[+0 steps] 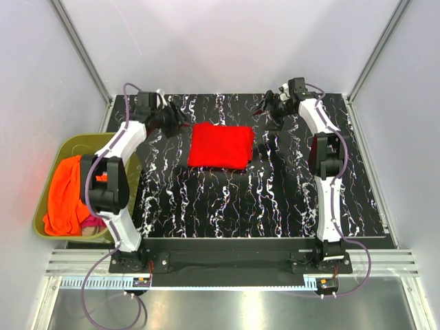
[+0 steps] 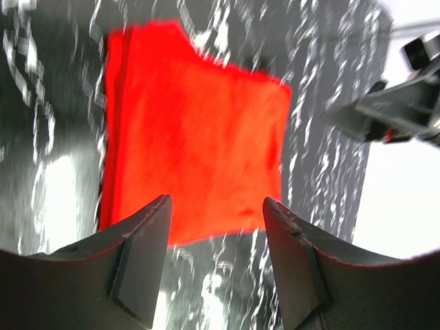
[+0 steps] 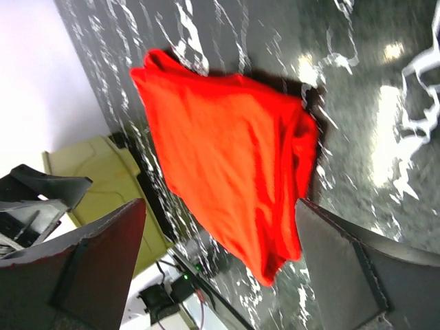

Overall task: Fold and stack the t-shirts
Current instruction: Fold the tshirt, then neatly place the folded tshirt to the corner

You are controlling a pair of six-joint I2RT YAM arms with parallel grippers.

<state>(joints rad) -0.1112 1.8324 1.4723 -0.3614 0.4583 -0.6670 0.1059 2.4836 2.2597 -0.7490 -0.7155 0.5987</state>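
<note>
The red t-shirt (image 1: 221, 146) on the table (image 1: 275, 206) already looks folded into a neat square, so I judge your step in hand is letting go and backing away cleanly. Raise both arms straight up before you swing them, so no finger catches a fold and drags it open. Leave that square where it is as the base of the stack. Then send the left arm to the olive-green tub (image 1: 72, 144) and pinch the orange t-shirt (image 1: 65, 192) by one edge only, lifting slowly so the cloth beneath it is not hauled out too.

Both pincers are released, jaws wide, nothing between them. The red t-shirt lies below and ahead of the left pincer (image 1: 181, 121), just off its fingertips, and ahead of the right pincer (image 1: 267, 108), a little apart. The tub sits behind the left pincer, towards that arm's base.
</note>
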